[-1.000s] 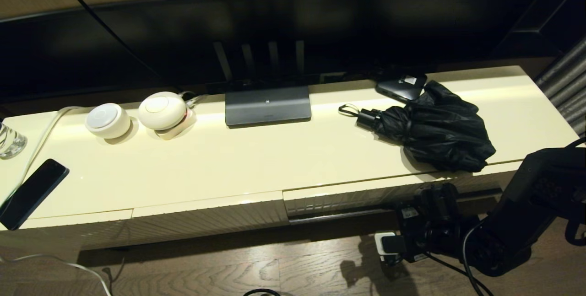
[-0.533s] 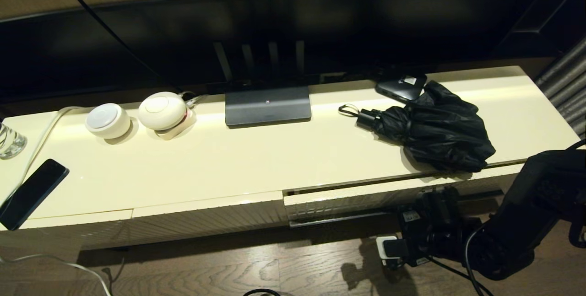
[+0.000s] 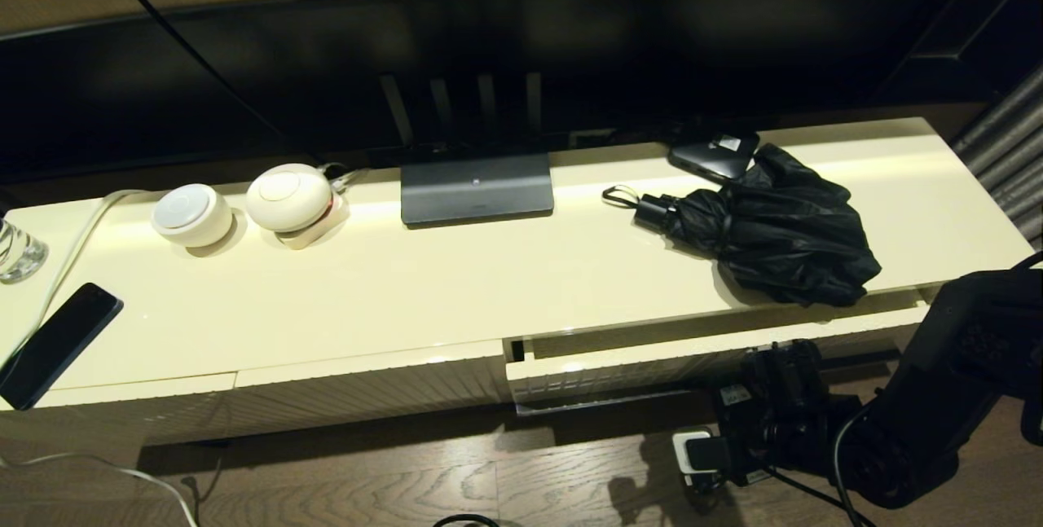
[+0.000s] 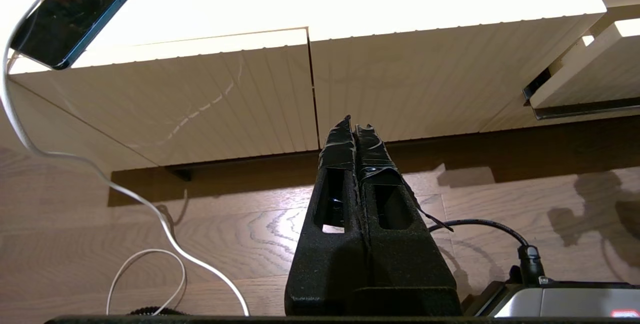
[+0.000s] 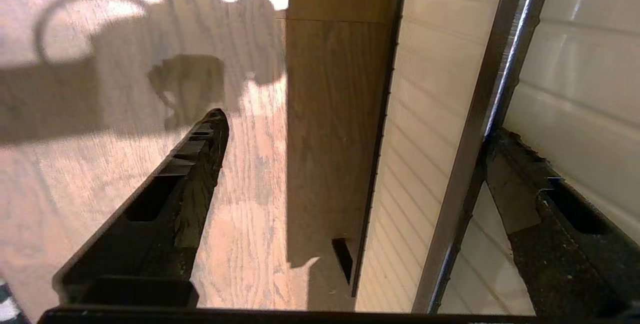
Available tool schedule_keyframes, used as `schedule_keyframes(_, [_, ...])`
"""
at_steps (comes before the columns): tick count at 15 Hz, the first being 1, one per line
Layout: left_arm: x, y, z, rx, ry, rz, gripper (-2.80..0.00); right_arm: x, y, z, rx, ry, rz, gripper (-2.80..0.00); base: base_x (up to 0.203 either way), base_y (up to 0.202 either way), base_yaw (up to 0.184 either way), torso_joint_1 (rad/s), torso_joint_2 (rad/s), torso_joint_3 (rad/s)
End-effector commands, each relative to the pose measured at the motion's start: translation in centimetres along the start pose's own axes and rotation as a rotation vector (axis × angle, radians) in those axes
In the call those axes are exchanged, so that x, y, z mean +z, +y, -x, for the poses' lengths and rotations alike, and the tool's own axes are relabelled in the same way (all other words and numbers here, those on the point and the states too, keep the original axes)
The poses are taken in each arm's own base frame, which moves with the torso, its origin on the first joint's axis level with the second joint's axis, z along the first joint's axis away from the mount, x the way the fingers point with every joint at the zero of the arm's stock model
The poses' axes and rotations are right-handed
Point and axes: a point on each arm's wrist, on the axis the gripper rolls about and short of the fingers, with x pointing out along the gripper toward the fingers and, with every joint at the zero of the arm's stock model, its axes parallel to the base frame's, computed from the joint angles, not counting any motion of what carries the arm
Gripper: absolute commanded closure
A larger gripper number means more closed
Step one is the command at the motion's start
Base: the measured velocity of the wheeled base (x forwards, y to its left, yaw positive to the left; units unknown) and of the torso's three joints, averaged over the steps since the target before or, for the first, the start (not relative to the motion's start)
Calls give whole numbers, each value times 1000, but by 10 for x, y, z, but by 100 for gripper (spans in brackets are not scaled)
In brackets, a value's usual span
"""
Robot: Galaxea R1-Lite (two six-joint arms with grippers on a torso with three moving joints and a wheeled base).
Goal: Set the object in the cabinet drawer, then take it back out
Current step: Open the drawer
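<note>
The object, a black compact umbrella [image 3: 774, 238], lies on the cream cabinet top at the right, its handle and wrist loop pointing left. Just below it the cabinet drawer [image 3: 652, 364] stands pulled out a little, a strip of its interior showing. My right gripper [image 3: 774, 364] is low at the drawer's front, open. In the right wrist view the right gripper [image 5: 356, 124] has its fingers wide apart, one finger [image 5: 520, 189] against the metal strip along the drawer [image 5: 575, 63]. My left gripper [image 4: 352, 123] is shut on nothing, low in front of the left panels.
On the cabinet top are a phone [image 3: 57, 344], a glass [image 3: 16, 250], two white round devices [image 3: 244, 205], a grey router and a small black box [image 3: 715, 154] behind the umbrella. Cables lie on the wooden floor.
The drawer has slid out toward me, so a gap now shows under the cabinet top. My right arm has drawn back with it. The umbrella has not moved.
</note>
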Motion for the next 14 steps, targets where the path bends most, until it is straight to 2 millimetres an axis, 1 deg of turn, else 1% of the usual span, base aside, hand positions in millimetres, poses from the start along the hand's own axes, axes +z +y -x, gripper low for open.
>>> schedule_keyframes(1, [-1, 0, 0, 1, 4, 1, 0, 1, -2, 3, -13, -1, 12, 0, 0, 0, 0, 0, 0, 0])
schedule_keyframes(5, [-1, 0, 0, 1, 4, 1, 0, 3, -7, 5, -40, 0, 15, 0, 0, 0, 0, 0, 0, 0])
schedule_keyframes(7, [-1, 0, 0, 1, 4, 1, 0, 4, -15, 17, -79, -3, 26, 0, 0, 0, 0, 0, 0, 0])
schedule_keyframes(10, [-1, 0, 0, 1, 4, 1, 0, 5, -20, 23, -109, -1, 49, 0, 0, 0, 0, 0, 0, 0])
schedule_keyframes(14, [-1, 0, 0, 1, 6, 1, 0, 4, -17, 25, -102, 0, 55, 0, 0, 0, 0, 0, 0, 0])
